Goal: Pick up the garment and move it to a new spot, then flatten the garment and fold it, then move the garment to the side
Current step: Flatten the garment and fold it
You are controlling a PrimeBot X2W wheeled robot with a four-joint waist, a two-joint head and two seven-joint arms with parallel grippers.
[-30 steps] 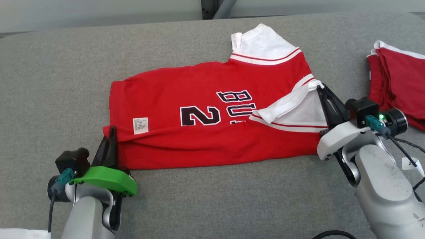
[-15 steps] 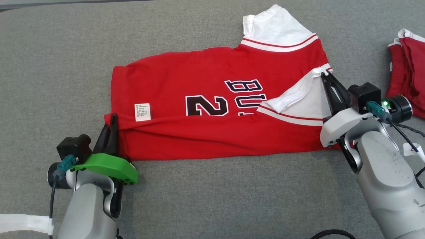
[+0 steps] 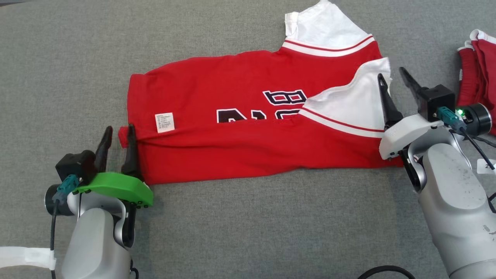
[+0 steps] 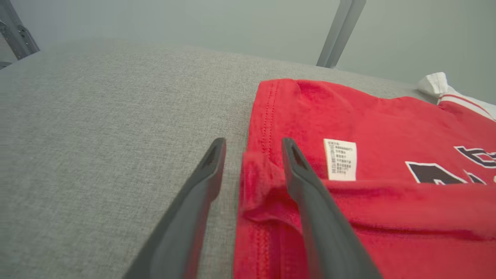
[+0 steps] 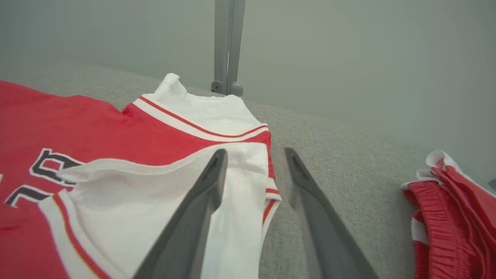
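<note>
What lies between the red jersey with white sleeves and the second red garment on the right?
Bare grey fabric tabletop, with the open right tool reaching over it with one finger; the right wrist view and the head view both show this.

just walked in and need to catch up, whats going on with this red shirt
A two-armed robot is folding a red jersey on a grey padded table. The jersey's near long edge is folded up over part of its lettering. The left claw stands open around the hem corner and the right claw stands open at the white sleeve, so neither grips it. Another red garment lies off to the right.
</note>
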